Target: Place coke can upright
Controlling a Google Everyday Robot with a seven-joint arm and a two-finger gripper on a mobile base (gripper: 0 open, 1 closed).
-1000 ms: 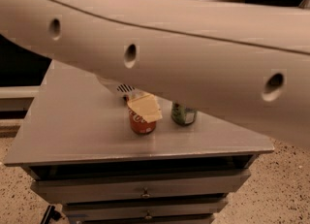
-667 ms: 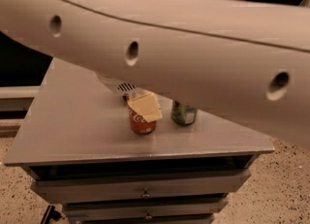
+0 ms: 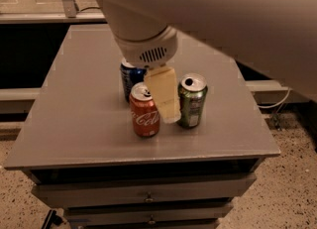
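Note:
The coke can [image 3: 144, 111] is red with white script and a silver top. It stands upright on the grey table [image 3: 74, 119], near the front middle. My gripper [image 3: 161, 96] hangs from the white wrist [image 3: 146, 49] and is held open above the cans, its fingers higher than their tops. It is clear of the coke can. A blue can [image 3: 130, 77] stands just behind the coke can, partly hidden by the wrist.
My large white arm [image 3: 247, 20] crosses the top and right of the view. The table has drawers [image 3: 148, 197] in its front. A speckled floor [image 3: 292, 173] lies around it, with a cable [image 3: 277, 101] at the right.
The arm has lifted out of the middle of the view, so the blue can and more of the table show. The gripper has risen and is now higher than the coke can's top.

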